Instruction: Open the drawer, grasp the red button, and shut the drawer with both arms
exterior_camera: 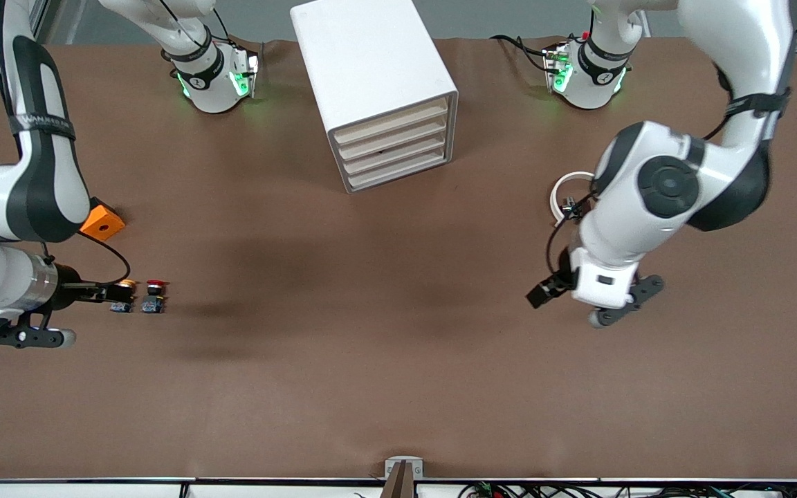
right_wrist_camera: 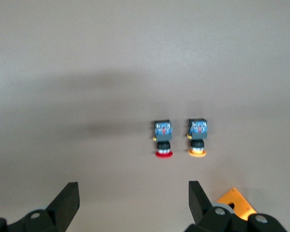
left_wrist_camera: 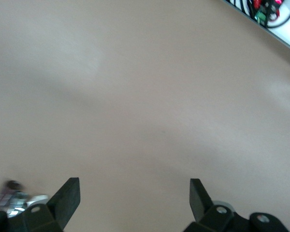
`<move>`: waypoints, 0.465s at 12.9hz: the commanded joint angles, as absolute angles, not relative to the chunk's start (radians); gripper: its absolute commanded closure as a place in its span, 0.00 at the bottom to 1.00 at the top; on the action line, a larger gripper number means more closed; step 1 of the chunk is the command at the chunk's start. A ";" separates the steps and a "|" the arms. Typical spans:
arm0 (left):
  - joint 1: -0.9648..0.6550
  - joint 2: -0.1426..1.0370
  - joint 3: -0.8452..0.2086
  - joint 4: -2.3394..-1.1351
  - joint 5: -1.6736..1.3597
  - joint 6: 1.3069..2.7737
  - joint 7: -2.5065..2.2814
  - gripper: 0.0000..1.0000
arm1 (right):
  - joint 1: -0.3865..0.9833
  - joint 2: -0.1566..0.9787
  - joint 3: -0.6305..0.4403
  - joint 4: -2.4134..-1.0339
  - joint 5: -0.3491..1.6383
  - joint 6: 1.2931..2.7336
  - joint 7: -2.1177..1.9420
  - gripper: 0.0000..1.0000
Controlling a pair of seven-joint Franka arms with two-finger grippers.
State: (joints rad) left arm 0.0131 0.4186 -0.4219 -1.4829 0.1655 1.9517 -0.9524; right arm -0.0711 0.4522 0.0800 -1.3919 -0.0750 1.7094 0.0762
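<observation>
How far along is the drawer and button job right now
All four drawers of the cabinet look shut. The red button lies on the table beside the yellow one; the open right gripper is over them, holding nothing. The left gripper is open over bare table. Whether any step is done can't be told.

You see a brown counter (exterior_camera: pixel 371 332), a white cabinet (exterior_camera: pixel 364 62) with pale beige drawer fronts, a red-capped button (exterior_camera: pixel 154 296) on a blue base, a yellow-capped button (exterior_camera: pixel 122 297), an orange cube (exterior_camera: pixel 102 223), and white arms banded black.

Matt brown surface (exterior_camera: pixel 385 346) — cloth-like; smooth white plastic-looking cabinet (exterior_camera: pixel 371 62); glossy white arms (exterior_camera: pixel 647 207) — black matt pincers.
</observation>
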 commanded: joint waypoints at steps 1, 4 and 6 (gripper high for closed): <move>0.052 0.356 -0.433 -1.473 0.183 1.882 -0.905 0.00 | -0.063 0.427 0.078 -1.323 -0.101 1.585 0.031 0.00; 0.075 0.273 -0.410 -1.479 0.176 1.824 -0.795 0.00 | -0.077 0.394 0.074 -1.255 -0.101 1.482 -0.053 0.00; 0.068 0.195 -0.332 -1.483 0.158 1.780 -0.647 0.00 | -0.075 0.373 0.071 -1.246 -0.115 1.459 -0.078 0.00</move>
